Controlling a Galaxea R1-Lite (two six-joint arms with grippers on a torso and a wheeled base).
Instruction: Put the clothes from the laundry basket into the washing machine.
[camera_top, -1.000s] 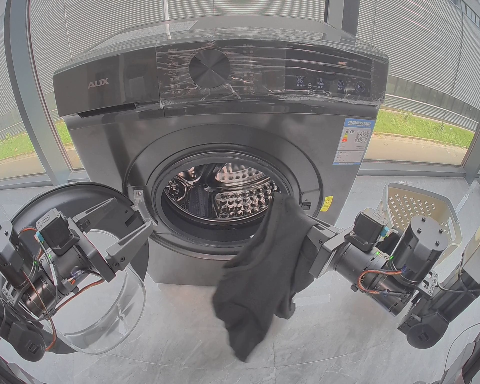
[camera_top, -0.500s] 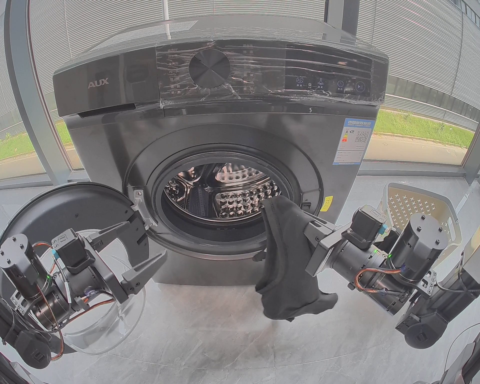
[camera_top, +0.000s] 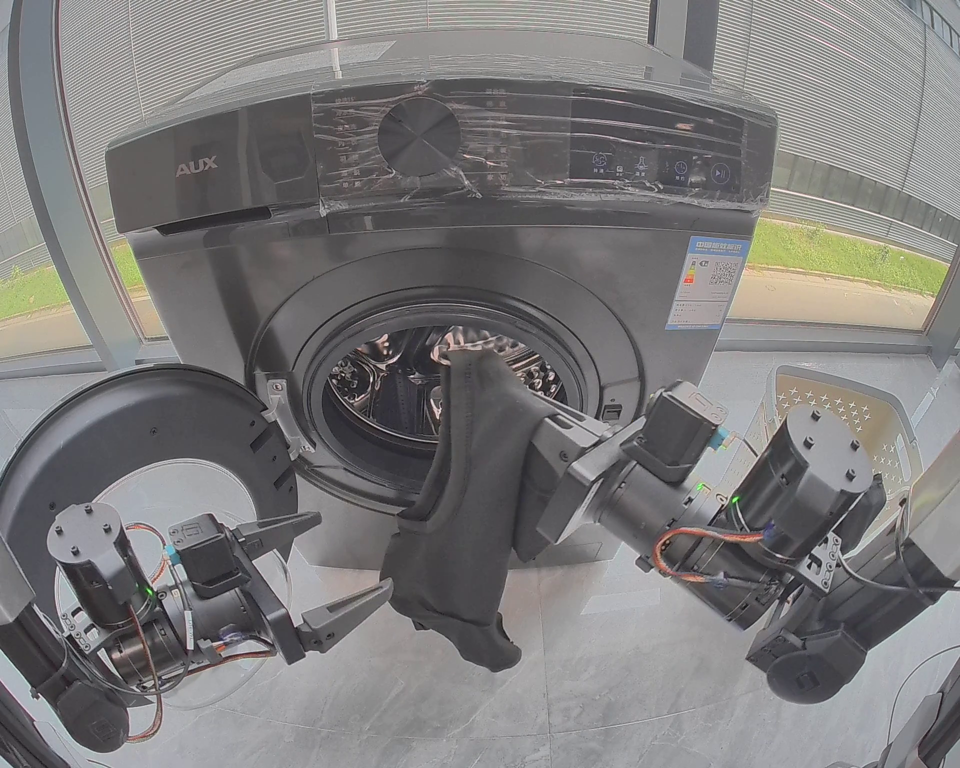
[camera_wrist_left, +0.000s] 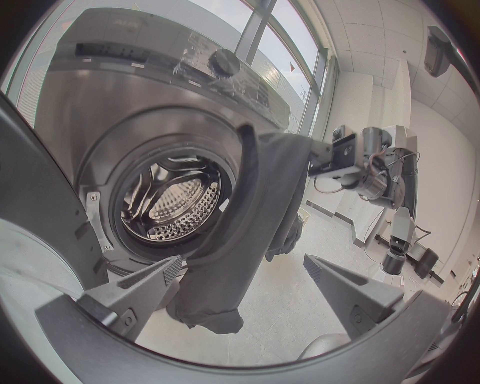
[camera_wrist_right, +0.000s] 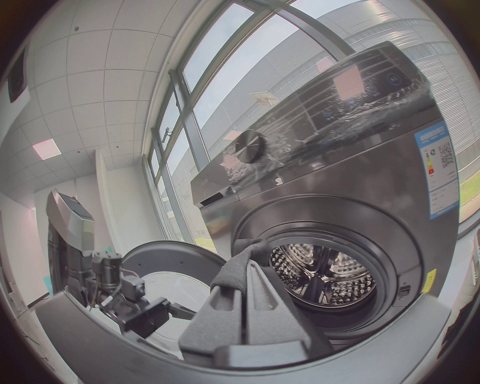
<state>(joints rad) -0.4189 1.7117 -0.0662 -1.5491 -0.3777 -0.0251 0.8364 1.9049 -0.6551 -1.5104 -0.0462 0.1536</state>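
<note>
Mid-load here: right gripper (camera_wrist_right: 246, 280) pinched shut on a dark grey cloth garment (camera_top: 470, 480) at the mouth of the grey front-loading washing machine (camera_top: 440, 250), most of it dangling outside. I'd say push deeper, then release. Left gripper (camera_top: 355, 551) wide open, empty, low by the round open door (camera_top: 150, 430); cream perforated laundry basket (camera_top: 850, 410) off right.

The right gripper (camera_wrist_right: 245, 274) is pinching a dark garment (camera_wrist_right: 231, 271) between closed fingers, holding it before the washing machine (camera_wrist_right: 350, 175), whose steel drum (camera_wrist_right: 325, 280) is showing and whose door (camera_wrist_right: 172, 257) is standing open.
</note>
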